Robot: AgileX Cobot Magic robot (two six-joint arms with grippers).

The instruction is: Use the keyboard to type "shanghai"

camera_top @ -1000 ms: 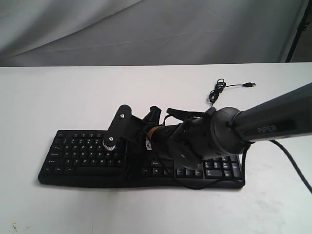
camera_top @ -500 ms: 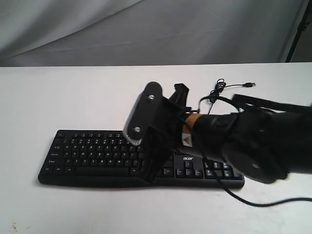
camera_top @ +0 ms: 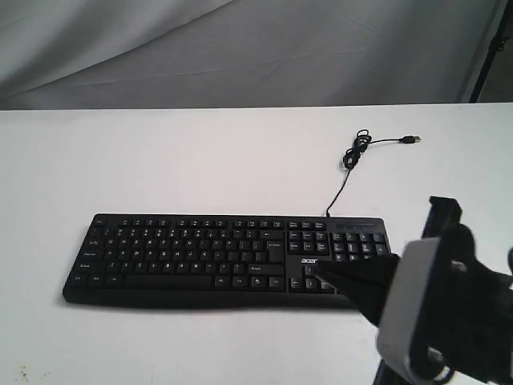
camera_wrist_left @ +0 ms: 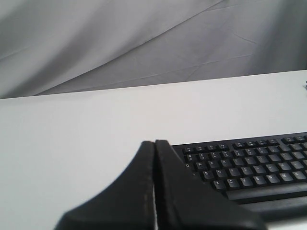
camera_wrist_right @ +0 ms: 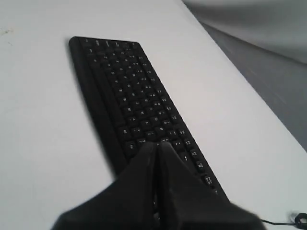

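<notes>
Right end effector [camera_wrist_right: 155, 145], fingers pressed together, has withdrawn toward the flat black plastic keyboard's [camera_top: 192, 255] number-pad end; typing seems done.

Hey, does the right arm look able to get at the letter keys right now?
Probably yes. The right gripper, shut, hangs near the number-pad end of the keyboard, and in the exterior view nothing lies on or over the letter keys.

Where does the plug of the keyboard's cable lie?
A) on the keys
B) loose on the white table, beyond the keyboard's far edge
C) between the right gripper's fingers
B: the cable runs from the keyboard to a plug lying free on the table.
</notes>
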